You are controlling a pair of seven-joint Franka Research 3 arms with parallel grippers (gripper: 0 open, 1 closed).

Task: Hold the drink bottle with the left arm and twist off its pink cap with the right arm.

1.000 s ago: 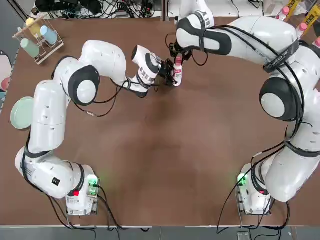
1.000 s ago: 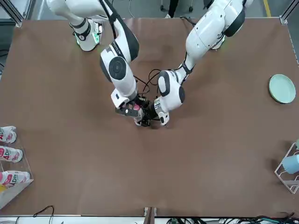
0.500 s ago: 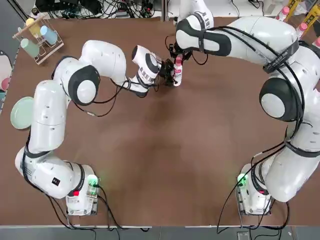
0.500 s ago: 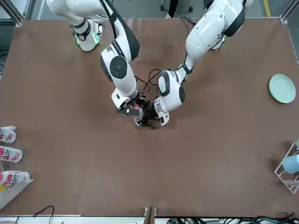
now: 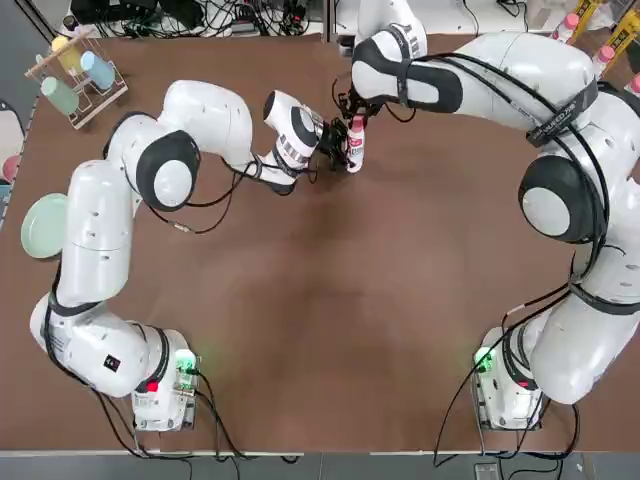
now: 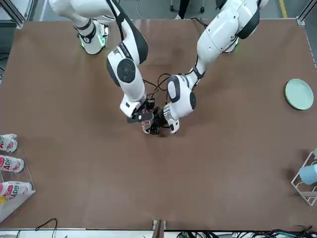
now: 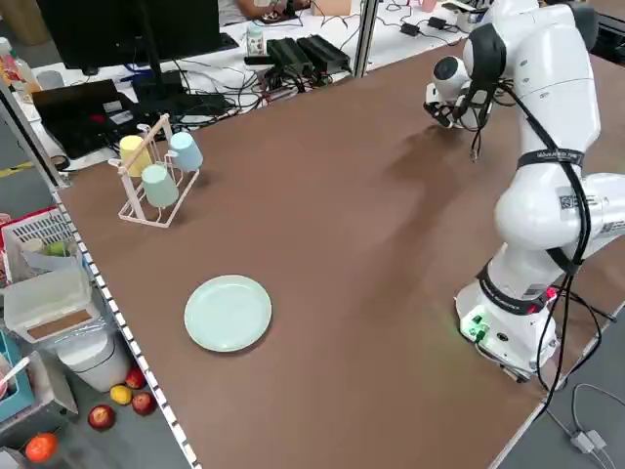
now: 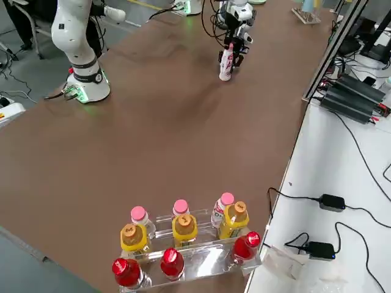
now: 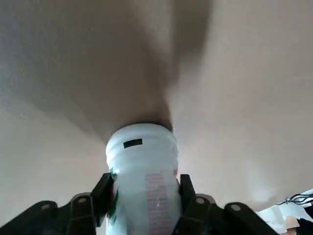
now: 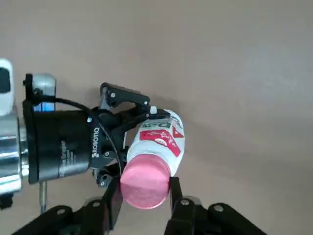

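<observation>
Drink bottle: one (image 9: pixel 143 169), upright or nearly so between the two arms, over the far part of the bench (image 7: pixel 322 391); whether its base touches down I cannot tell.
Pink cap: one (image 10: pixel 145 181), on the bottle's upper end.
Left hand: one (image 9: pixel 145 177), closed around the bottle's body from the side.
Right hand: one (image 10: pixel 145 185), above the bottle, closed on the cap.
Mugs: three in the white rack (image 7: pixel 146 223), one yellow (image 7: pixel 135 154), one blue (image 7: pixel 185 151), one green (image 7: pixel 159 186).
Plate: one, pale green (image 7: pixel 229 313), flat on the bench near the white rack.
Bottles in the clear rack (image 8: pixel 211 262): nine; three pink-capped (image 8: pixel 139 215), three yellow bottles (image 8: pixel 184 229), three red-capped (image 8: pixel 172 264).
Change: the right hand has turned slightly at the cap since half a second ago, hiding more pink in the front view; the left hand has kept its place.
Pointing: cap end up, base down toward the bench.
Long axis: close to vertical; any slight tilt I cannot tell.
</observation>
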